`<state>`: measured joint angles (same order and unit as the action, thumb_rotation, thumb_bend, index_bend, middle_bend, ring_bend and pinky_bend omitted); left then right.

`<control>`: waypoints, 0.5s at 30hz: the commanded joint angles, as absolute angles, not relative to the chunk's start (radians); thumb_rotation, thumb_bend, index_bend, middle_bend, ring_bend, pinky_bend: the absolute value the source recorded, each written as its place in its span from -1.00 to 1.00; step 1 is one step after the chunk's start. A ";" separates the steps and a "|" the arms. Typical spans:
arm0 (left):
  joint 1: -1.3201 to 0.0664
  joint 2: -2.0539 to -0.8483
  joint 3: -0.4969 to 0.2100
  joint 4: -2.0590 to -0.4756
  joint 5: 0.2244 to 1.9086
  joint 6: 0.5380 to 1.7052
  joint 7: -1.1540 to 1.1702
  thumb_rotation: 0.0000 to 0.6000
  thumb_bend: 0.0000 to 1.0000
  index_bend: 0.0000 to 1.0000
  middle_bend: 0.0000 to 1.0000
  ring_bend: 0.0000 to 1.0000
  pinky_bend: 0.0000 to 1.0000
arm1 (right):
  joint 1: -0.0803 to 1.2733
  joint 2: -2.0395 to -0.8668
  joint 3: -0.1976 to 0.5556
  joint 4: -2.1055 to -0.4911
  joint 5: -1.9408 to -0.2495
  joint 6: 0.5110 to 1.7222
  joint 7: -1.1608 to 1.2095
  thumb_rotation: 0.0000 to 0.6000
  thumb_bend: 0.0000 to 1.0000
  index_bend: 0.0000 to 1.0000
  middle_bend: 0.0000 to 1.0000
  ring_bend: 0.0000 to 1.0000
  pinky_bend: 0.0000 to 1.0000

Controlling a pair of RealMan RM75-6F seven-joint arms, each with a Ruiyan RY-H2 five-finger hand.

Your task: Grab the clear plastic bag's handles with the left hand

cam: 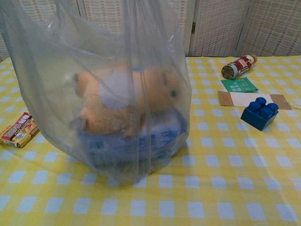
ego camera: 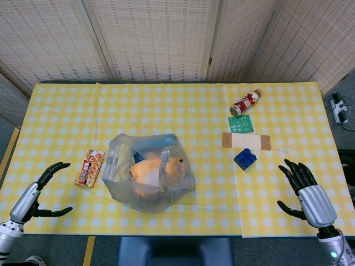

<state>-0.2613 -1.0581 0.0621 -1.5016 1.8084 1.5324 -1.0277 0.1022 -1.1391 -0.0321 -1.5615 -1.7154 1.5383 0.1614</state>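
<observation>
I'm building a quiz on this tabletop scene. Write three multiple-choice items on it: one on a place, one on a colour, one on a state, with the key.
1. Where does the snack box lie relative to the clear plastic bag?
A. To its left in the head view
B. Inside it
C. Beyond it, by the can

2. What colour is the toy brick?
A. Red
B. Blue
C. Green

3. What is the left robot hand doing?
A. Gripping the bag's handles
B. Pressing on the snack box
C. Holding nothing, fingers apart, off the table's near left edge

Key: 1 A, the box lies on the cloth beside the bag, apart from it. 2 B, both views show it blue. 3 C, it is well clear of the bag, fingers spread.
</observation>
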 commanded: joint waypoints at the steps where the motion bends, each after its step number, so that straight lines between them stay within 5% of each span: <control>1: -0.308 -1.060 0.075 -1.449 1.910 1.656 -1.207 1.00 -0.72 -0.74 -0.74 -0.95 -0.92 | 0.102 -1.138 -0.033 -1.562 -1.717 1.540 0.162 1.00 -0.47 -1.00 -1.00 -1.00 -1.00; 15: -0.420 -1.067 0.090 -1.447 1.932 1.598 -1.262 1.00 -0.74 -0.73 -0.82 -1.00 -1.00 | 0.104 -1.125 -0.042 -1.564 -1.725 1.536 0.187 1.00 -0.47 -1.00 -1.00 -1.00 -1.00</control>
<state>-0.4147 -1.0594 0.0936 -1.4494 1.9386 1.6023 -1.2719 0.1040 -1.1247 -0.0416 -1.5647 -1.7251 1.5367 0.1878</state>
